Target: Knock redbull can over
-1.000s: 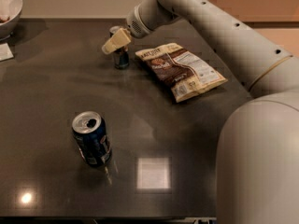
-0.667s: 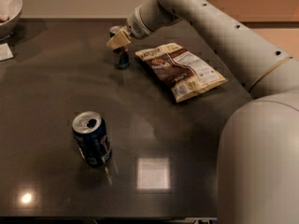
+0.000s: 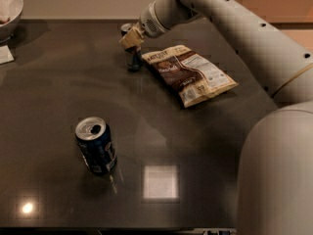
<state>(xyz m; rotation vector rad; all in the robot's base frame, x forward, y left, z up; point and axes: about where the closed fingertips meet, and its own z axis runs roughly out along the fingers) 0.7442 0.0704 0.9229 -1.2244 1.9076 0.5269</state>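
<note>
The redbull can (image 3: 134,58) stands upright at the far middle of the dark table (image 3: 205,146), slim, with a silver top. Its upper part is largely hidden behind my gripper (image 3: 131,37), which sits right at the can's top, in front of it and touching it. My white arm reaches in from the upper right.
A brown and white snack bag (image 3: 190,73) lies flat just right of the redbull can. A wider dark-blue soda can (image 3: 96,147) stands open at the front left. A white bowl (image 3: 7,8) and a paper slip (image 3: 5,55) are at the far left.
My gripper has moved a little to the right and up, closing on the redbull can and moving it along. The can still stands upright.
</note>
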